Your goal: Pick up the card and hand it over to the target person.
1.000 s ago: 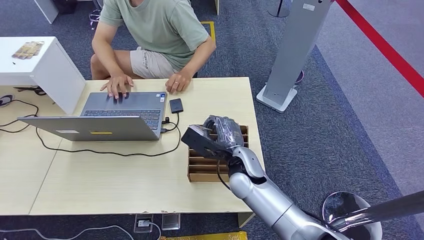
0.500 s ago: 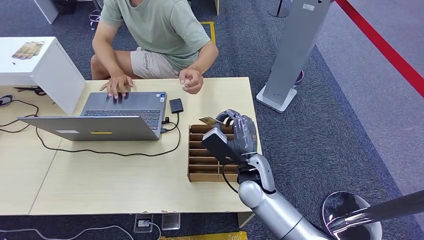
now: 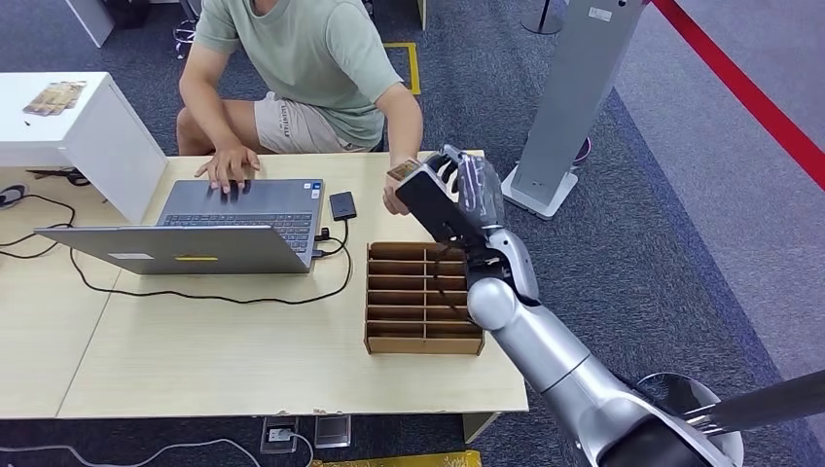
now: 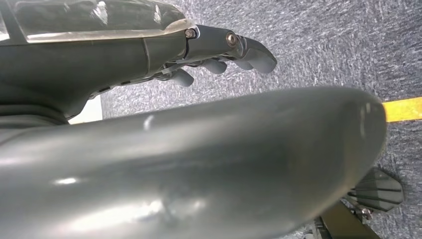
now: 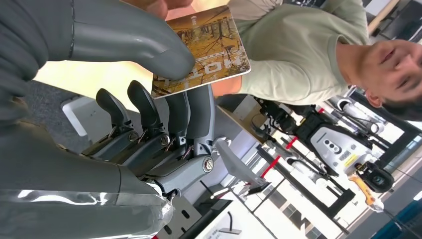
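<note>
My right hand (image 3: 459, 193) is raised over the far edge of the table (image 3: 243, 360), beyond the wooden box. It pinches a tan picture card (image 3: 402, 169) between thumb and fingers. Close up, the card (image 5: 208, 46) juts out past the thumb toward the seated person (image 5: 293, 42) in a green shirt. That person's hand (image 3: 394, 199) reaches in just beneath and beside the card; whether it touches the card I cannot tell. My left hand (image 4: 209, 164) hangs over grey carpet, holding nothing, its fingers (image 4: 241, 47) loosely extended.
A slotted wooden card box (image 3: 423, 297) stands on the table below my right arm. An open laptop (image 3: 233, 219) with cables and a small black device (image 3: 342, 205) lie to the left; the person's other hand rests on the keyboard. A grey stand (image 3: 564, 107) rises at right.
My right hand has lifted out of the wooden box with the card and swung away toward the person. The person's hand has left the table edge and come up to the card.
</note>
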Robot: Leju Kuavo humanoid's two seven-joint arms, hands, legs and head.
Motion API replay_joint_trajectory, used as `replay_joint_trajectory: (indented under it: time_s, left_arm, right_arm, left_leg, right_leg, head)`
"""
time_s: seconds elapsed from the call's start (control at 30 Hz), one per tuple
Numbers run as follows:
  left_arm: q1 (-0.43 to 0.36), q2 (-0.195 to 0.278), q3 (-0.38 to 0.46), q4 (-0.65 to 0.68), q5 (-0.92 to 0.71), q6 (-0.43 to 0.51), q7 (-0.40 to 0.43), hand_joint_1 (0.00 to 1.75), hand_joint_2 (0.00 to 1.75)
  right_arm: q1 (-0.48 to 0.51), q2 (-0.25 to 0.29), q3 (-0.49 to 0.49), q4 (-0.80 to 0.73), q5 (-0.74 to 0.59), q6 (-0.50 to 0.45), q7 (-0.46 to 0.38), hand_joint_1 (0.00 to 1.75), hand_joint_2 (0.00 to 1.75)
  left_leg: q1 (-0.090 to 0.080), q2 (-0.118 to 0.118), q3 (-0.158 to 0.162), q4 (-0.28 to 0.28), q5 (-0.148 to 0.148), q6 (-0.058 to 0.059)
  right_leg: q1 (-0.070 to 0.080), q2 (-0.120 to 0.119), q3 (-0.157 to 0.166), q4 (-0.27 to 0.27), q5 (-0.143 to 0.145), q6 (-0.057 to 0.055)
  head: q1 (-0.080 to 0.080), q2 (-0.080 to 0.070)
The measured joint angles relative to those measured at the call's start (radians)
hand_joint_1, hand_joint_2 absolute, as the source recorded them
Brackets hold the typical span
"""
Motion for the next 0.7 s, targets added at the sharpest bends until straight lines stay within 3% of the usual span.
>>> replay_joint_trajectory:
  time_s: [0.3, 0.43, 0.7]
  left_arm:
    - [0.001, 0.001, 0.013, 0.003, 0.023, -0.003, 0.02, 0.0, 0.0]
    - [0.002, 0.003, 0.006, 0.001, 0.019, -0.013, 0.01, 0.0, 1.75]
    - [0.003, 0.001, 0.016, 0.002, 0.031, -0.003, -0.001, 0.0, 1.75]
  right_arm:
    - [-0.029, 0.052, 0.045, 0.154, 0.022, 0.036, 0.01, 1.47, 1.75]
    - [-0.032, 0.062, 0.043, 0.173, 0.012, 0.039, 0.001, 0.0, 1.75]
    - [-0.03, 0.061, 0.021, 0.152, -0.023, 0.012, -0.039, 0.0, 1.75]
  left_leg:
    - [0.0, -0.002, 0.001, -0.001, 0.0, 0.0]
    - [0.0, -0.002, 0.0, 0.0, 0.0, 0.0]
    - [0.0, -0.003, -0.001, 0.0, 0.0, 0.0]
  right_leg:
    - [0.0, -0.002, 0.002, -0.001, 0.0, 0.0]
    - [0.0, -0.002, 0.001, 0.0, -0.001, 0.0]
    - [0.0, -0.003, 0.0, 0.0, -0.001, 0.0]
  head:
    - [0.0, 0.0]
    - [0.0, 0.0]
    - [0.0, 0.0]
